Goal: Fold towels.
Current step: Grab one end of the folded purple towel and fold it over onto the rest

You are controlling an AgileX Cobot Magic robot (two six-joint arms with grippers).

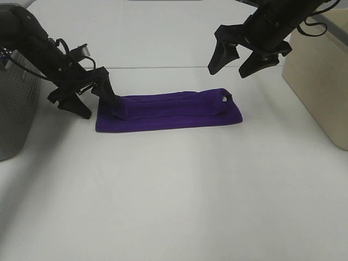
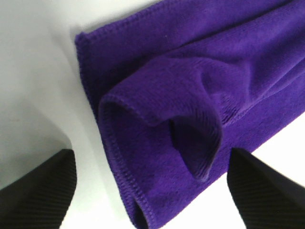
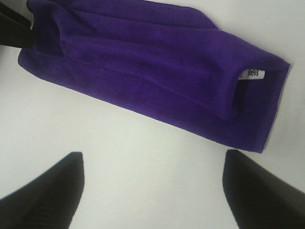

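A deep purple towel (image 1: 168,111) lies on the white table, folded into a long strip with a loose upper fold along its far side. My left gripper (image 1: 98,104) is open, low at the towel's left end, fingers astride that end. The left wrist view shows the bunched fold (image 2: 190,129) between my open fingertips (image 2: 43,191). My right gripper (image 1: 232,64) is open and empty, raised above the towel's right end. The right wrist view shows the towel (image 3: 143,71) below, with a small white tag (image 3: 255,74) inside the fold at one end.
A grey perforated basket (image 1: 13,109) stands at the left edge. A beige box (image 1: 321,76) stands at the right edge. The white table (image 1: 174,201) stretches bare in front of the towel.
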